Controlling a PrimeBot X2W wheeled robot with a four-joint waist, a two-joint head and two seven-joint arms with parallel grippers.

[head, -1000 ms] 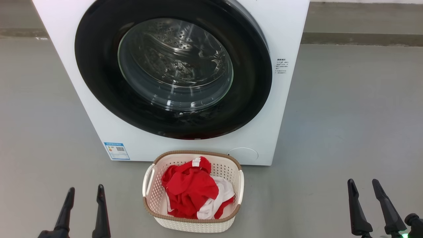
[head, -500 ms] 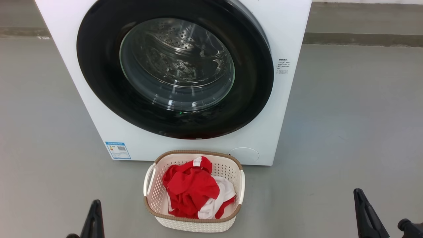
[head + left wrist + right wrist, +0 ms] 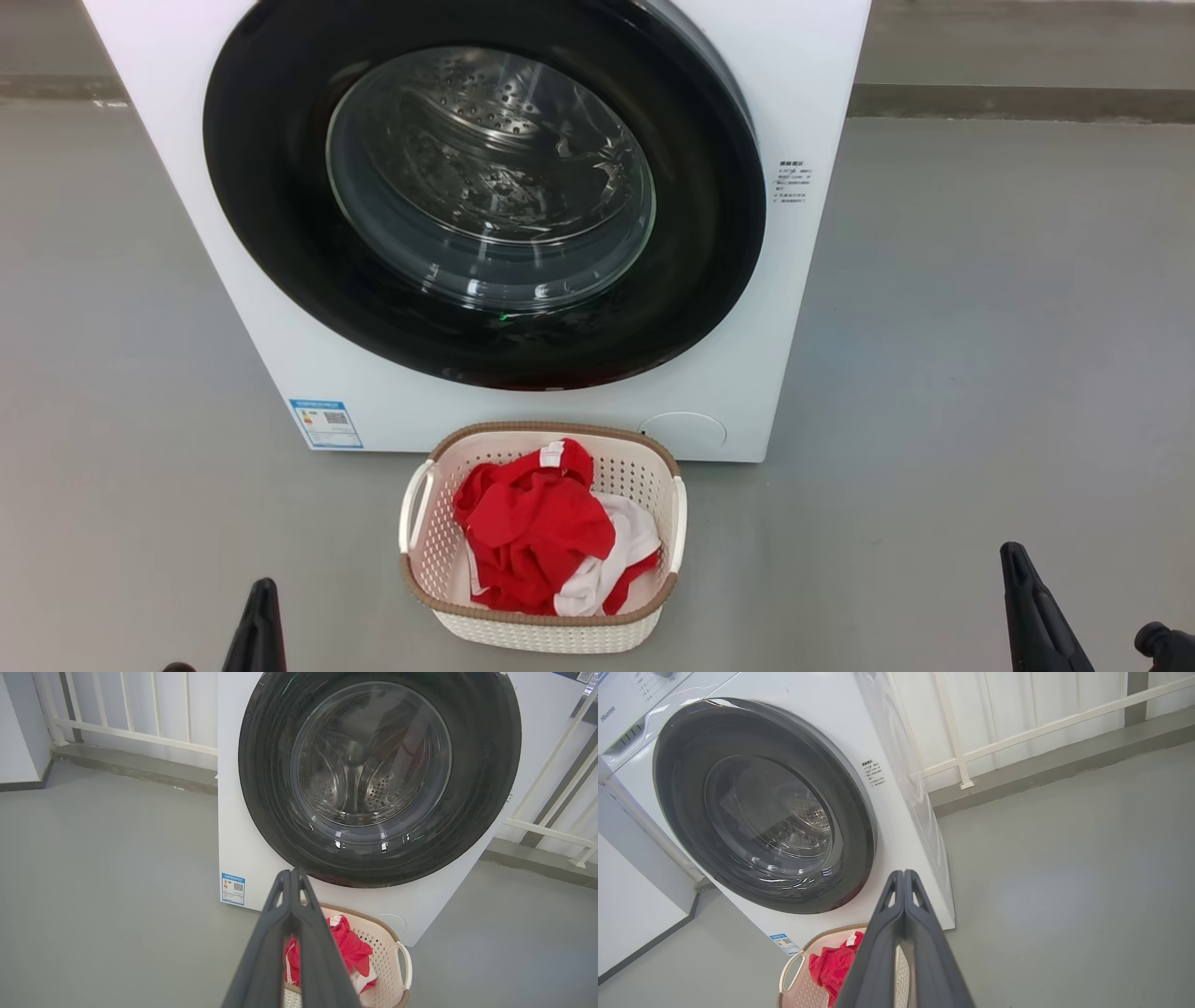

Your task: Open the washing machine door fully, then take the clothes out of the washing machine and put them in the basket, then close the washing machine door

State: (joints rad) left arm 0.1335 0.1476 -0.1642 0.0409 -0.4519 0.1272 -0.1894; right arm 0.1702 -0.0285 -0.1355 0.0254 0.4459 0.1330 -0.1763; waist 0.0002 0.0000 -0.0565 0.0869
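Left hand (image 3: 290,872), right hand (image 3: 903,872): lower, closed.

The basket (image 3: 551,637) sits ahead of and between the left gripper (image 3: 290,872) and the right gripper (image 3: 903,872), with the clothes (image 3: 532,532) in it. Just beyond the basket stands the washing machine (image 3: 738,373), its washing machine door (image 3: 709,233) facing both claws.

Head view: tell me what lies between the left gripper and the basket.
Nothing but bare grey floor lies between the left gripper and the basket. The head view shows that stretch, with the clothes inside the basket.
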